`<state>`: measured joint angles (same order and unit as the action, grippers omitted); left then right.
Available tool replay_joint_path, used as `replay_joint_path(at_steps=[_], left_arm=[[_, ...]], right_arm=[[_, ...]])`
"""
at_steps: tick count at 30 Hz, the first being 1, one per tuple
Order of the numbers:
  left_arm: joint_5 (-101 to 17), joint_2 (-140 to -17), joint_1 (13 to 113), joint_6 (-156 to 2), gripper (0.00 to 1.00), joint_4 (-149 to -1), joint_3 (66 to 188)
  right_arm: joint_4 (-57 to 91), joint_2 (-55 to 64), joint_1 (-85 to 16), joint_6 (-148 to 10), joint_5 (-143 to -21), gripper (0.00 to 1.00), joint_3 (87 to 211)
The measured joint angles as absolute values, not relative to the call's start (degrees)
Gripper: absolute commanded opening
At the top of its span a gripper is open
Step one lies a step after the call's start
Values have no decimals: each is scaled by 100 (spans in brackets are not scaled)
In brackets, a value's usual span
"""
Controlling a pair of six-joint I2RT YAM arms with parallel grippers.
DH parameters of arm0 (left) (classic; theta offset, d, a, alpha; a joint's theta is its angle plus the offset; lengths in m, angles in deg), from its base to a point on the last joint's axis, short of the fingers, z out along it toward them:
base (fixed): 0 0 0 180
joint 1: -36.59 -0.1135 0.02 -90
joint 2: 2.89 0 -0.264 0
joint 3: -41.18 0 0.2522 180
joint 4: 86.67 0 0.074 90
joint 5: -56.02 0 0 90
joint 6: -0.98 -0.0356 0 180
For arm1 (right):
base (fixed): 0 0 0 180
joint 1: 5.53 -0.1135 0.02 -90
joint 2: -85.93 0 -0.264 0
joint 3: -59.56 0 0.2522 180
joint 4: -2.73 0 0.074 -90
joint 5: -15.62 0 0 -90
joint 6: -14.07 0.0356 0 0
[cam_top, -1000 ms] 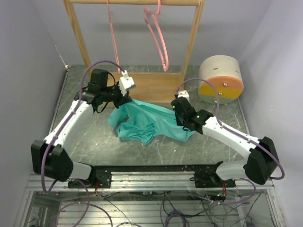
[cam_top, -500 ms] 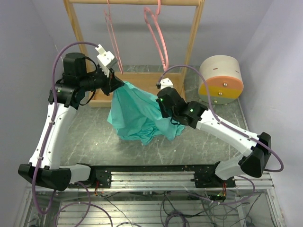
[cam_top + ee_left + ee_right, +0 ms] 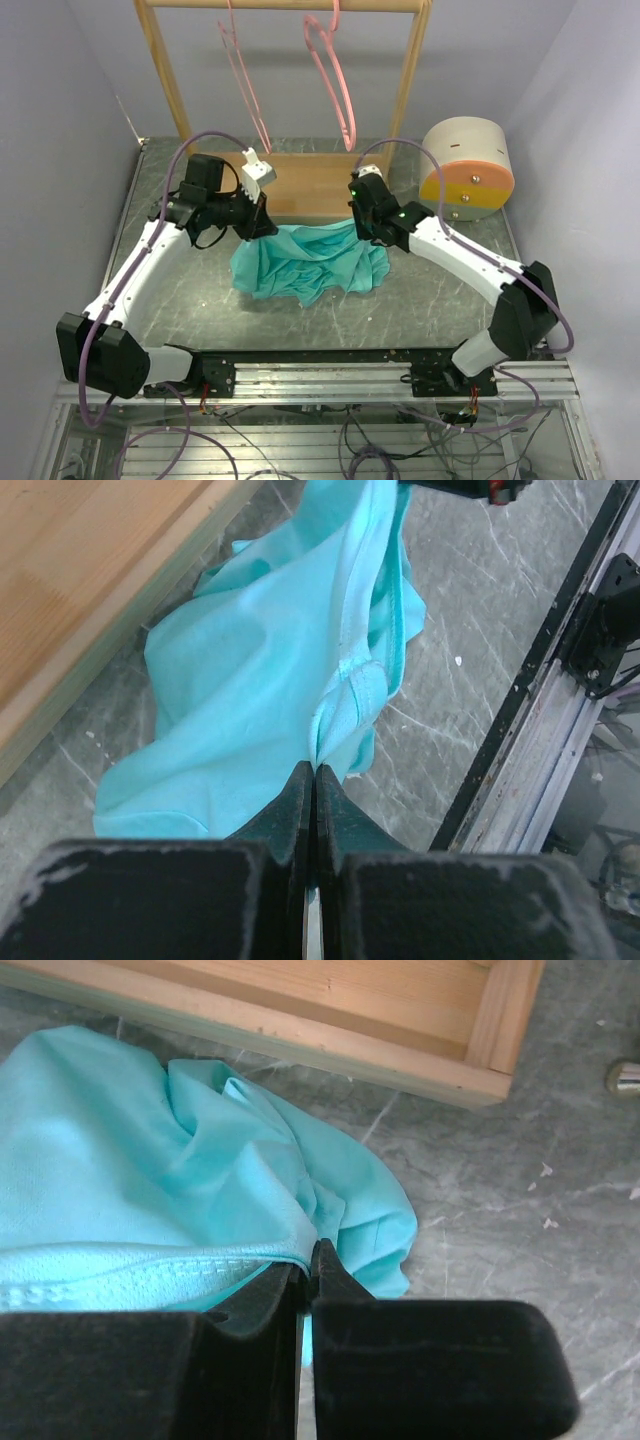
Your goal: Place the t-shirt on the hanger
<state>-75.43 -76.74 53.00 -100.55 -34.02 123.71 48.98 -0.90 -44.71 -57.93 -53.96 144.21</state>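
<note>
The teal-green t-shirt (image 3: 308, 262) lies bunched on the table in front of the wooden rack's base (image 3: 310, 185). My left gripper (image 3: 263, 226) is shut on the shirt's left edge; the left wrist view shows the cloth (image 3: 270, 680) pinched at the fingertips (image 3: 315, 772). My right gripper (image 3: 370, 232) is shut on the shirt's right edge, with a hemmed edge (image 3: 150, 1270) pinched in its jaws (image 3: 310, 1255). Two pink hangers hang from the rack's top bar, one on the left (image 3: 245, 85) and one on the right (image 3: 333, 80), above and behind the shirt.
The rack's wooden uprights (image 3: 163, 70) stand at the back. A round beige, orange and yellow drum (image 3: 466, 168) lies at the back right. The metal rail (image 3: 320, 365) runs along the near edge. Grey walls close in both sides.
Half a second ago the left gripper held the shirt lifted high near the left hanger. Both grippers have come down, the right one moving back toward the rack, and the shirt lies lower and bunched.
</note>
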Motion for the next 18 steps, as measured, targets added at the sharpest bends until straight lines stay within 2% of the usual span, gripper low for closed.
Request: replay_joint_path(at_steps=[1, 4, 7, 11, 18], left_arm=[[-7497, -7674, 5357, -10020, 7, -3526, 12312], [-7381, -7711, 5451, -9845, 7, -3854, 12212], [-7256, -7809, 5479, -9650, 7, -4199, 12131], [-7108, -7899, 5481, -9508, 7, -4403, 12059], [-7014, -7895, 5481, -9390, 7, -4586, 12017]], right_arm=[[4855, -212, -4469, -5813, -5431, 6, 14461], [4824, -497, -4436, -5865, -5527, 35, 14502], [4942, -591, -4414, -5911, -5660, 52, 14566], [5222, -239, -4412, -5929, -5809, 60, 14878], [6087, 953, -4412, -5887, -5724, 63, 16065]])
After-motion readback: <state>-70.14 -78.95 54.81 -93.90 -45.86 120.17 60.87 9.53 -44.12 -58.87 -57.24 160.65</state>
